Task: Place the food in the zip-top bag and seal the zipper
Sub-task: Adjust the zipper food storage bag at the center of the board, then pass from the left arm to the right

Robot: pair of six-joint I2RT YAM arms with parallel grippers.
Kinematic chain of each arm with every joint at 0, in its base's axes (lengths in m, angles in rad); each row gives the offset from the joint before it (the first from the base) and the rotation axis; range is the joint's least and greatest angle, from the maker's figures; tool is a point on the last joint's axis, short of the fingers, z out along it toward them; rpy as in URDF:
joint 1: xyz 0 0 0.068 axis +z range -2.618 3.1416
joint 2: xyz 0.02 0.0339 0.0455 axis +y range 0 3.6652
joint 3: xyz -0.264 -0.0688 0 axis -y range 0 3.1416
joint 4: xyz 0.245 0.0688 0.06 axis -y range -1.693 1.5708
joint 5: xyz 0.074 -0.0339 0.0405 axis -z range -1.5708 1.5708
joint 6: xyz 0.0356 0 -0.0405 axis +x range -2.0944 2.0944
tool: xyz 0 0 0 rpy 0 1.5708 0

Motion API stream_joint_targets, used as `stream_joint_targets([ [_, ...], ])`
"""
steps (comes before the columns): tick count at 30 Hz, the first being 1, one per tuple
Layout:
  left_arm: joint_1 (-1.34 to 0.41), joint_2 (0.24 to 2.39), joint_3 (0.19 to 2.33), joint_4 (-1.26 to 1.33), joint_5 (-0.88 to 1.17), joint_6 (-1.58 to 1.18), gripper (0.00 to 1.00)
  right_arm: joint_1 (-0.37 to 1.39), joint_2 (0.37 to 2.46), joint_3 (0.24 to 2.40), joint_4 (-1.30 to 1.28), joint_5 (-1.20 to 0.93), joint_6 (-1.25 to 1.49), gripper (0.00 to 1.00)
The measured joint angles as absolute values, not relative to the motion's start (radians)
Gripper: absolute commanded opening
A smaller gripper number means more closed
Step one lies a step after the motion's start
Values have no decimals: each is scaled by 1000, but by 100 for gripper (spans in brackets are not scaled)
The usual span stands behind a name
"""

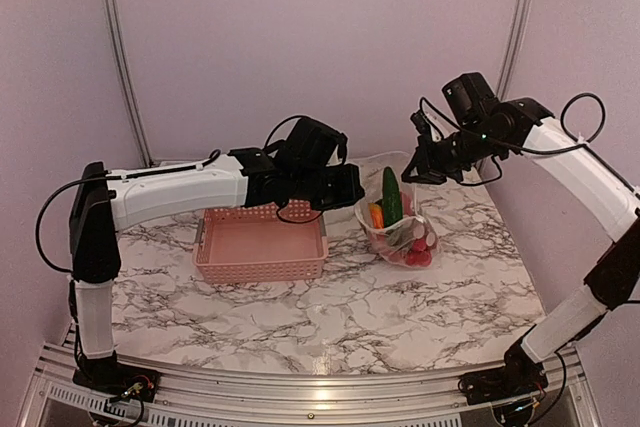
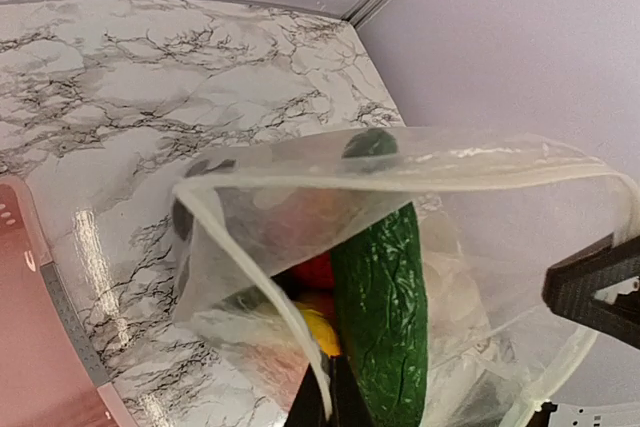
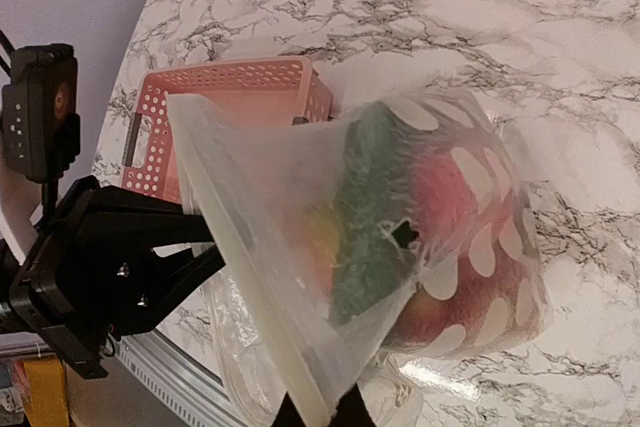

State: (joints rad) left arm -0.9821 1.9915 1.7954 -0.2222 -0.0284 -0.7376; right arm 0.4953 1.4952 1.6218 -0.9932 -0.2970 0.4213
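Note:
The zip-top bag hangs upright between my two grippers, its bottom resting on the table. Its mouth gapes open. Inside is the food: a long green piece standing up, an orange piece and red pieces. My left gripper is shut on the mouth's left edge, with the zipper running into the gripper. The green piece fills the opening there. My right gripper is shut on the opposite edge, pinched at the frame bottom.
The pink lattice basket sits left of the bag with nothing in it, under the left arm. Pale lilac walls with a metal post close the back and right. The table's far right corner lies just beyond the bag.

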Motion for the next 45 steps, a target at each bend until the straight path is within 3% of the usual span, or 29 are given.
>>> stream_joint_targets([
  [12,-973,2015,1748,-164,-57,-813,0,501,1502,1570,-1016,-324,360,0],
  [20,-955,2002,1640,-105,-46,-916,0,501,1488,1502,-1003,-414,312,33],
  [27,-942,1990,1619,-78,-42,-1008,0,501,1283,1395,-976,-419,270,48],
  [33,-935,1980,1620,-61,-21,-1055,0,501,1100,1197,-882,-446,242,50],
  [39,-931,1974,1622,-60,9,-1079,0,501,1078,1019,-810,-444,214,52],
  [45,-915,1969,1624,-66,50,-1113,0,502,1073,978,-714,-434,166,52],
])
